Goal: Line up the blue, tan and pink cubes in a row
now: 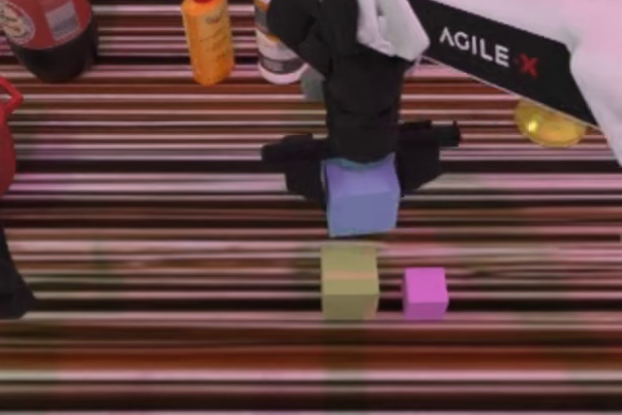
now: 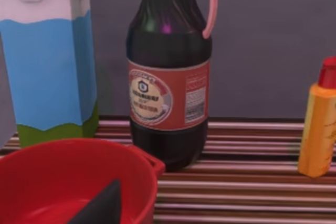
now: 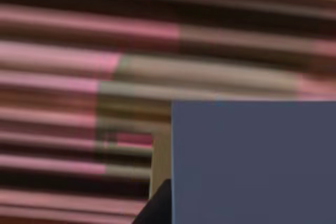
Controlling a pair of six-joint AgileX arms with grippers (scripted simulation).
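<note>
Step in hand looks like placing the blue cube (image 1: 362,197): the right claw (image 1: 362,174) sits on top of it, fingers clamped on its sides, just behind the tan cube (image 1: 349,281), w/ the pink cube (image 1: 425,293) beside tan on the right. Next move prob needs blue shifted left & forward, level w/ tan, then let go. Left arm parked at table's left edge, can't tell its claw.

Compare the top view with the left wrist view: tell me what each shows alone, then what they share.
Only the top view shows the blue cube under the right gripper, the tan cube and pink cube side by side nearer the camera, and a white bottle. Only the left wrist view shows a blue, white and green carton. Both show the dark sauce bottle, the orange bottle and the striped table.
</note>
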